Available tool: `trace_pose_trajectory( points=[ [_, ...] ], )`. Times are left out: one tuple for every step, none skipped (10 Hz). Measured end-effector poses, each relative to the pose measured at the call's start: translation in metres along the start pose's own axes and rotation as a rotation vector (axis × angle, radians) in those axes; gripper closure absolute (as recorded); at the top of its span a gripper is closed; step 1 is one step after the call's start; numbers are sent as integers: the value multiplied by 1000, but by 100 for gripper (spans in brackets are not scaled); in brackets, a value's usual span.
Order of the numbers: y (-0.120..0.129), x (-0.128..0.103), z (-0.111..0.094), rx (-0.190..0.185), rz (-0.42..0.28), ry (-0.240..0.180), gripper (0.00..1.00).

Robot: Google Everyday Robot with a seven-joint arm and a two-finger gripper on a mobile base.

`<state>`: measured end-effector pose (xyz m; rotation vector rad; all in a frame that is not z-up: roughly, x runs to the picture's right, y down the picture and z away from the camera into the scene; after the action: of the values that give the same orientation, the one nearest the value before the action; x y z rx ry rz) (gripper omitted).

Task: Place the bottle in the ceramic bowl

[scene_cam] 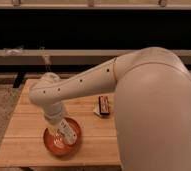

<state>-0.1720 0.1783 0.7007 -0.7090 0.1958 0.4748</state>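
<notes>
The orange-red ceramic bowl (pixel 64 142) sits on the wooden table (pixel 24 135) near its front edge, left of centre. My gripper (pixel 59 131) hangs from the white arm and reaches down over the bowl. A slim whitish shape (pixel 68 132) lies slanted inside the bowl right at the gripper; it looks like the bottle, but I cannot tell whether it is held. The arm's wrist (pixel 48 95) covers the table's back left part.
A dark red packet (pixel 105 105) with a small white item (pixel 97 111) beside it lies to the right of the bowl. The arm's large white body (pixel 154 110) fills the right side. A long low rail (pixel 89 52) runs behind the table.
</notes>
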Motion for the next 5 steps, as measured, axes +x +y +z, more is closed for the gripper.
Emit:
trace_pose_trajectory(
  points=[
    [-2,-2,3,21,-1,14,20],
    [-6,-4,5,46,3,22,20],
    [-8,-6,6,56,6,23,20],
    [-11,-8,6,65,13,19,20],
    [-16,-8,6,70,27,5,20]
  ],
)
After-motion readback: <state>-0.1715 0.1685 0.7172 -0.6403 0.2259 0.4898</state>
